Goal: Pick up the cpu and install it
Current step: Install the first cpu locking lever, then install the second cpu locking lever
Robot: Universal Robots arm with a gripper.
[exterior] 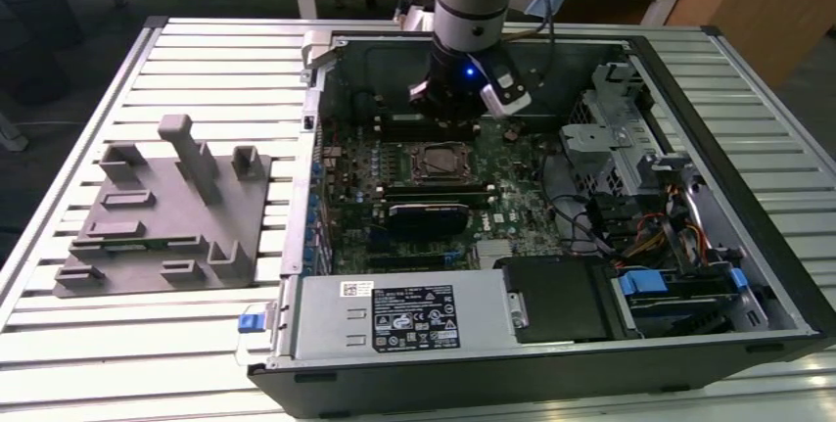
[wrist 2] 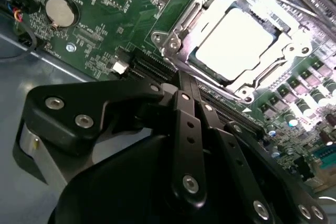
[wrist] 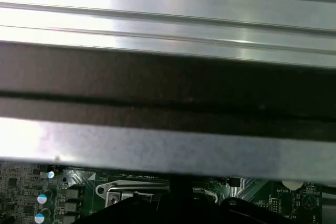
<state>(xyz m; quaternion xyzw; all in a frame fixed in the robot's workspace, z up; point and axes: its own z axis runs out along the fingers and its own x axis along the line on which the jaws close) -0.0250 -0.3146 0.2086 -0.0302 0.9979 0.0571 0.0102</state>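
Note:
The cpu (wrist 2: 239, 38) lies flat inside the motherboard socket, its silvery top glaring bright within the metal frame (wrist 2: 170, 40). In the exterior view the cpu (exterior: 438, 161) sits mid-board in the open computer case. My gripper (exterior: 453, 114) hangs just above and behind the socket. In the second wrist view the black fingers (wrist 2: 185, 103) meet at their tips, so the gripper (wrist 2: 181, 80) is shut with nothing between them, a short way off the socket's corner. The first wrist view catches the socket frame (wrist: 118, 192) under the case wall.
The case (exterior: 731, 60) lies on its side on a slatted metal table (exterior: 196, 60). A grey parts fixture (exterior: 170, 216) stands at the exterior view's left. Power supply (exterior: 392, 319), drive bays (exterior: 627, 148) and cables crowd the case. A coin battery (wrist 2: 59, 12) sits on the board.

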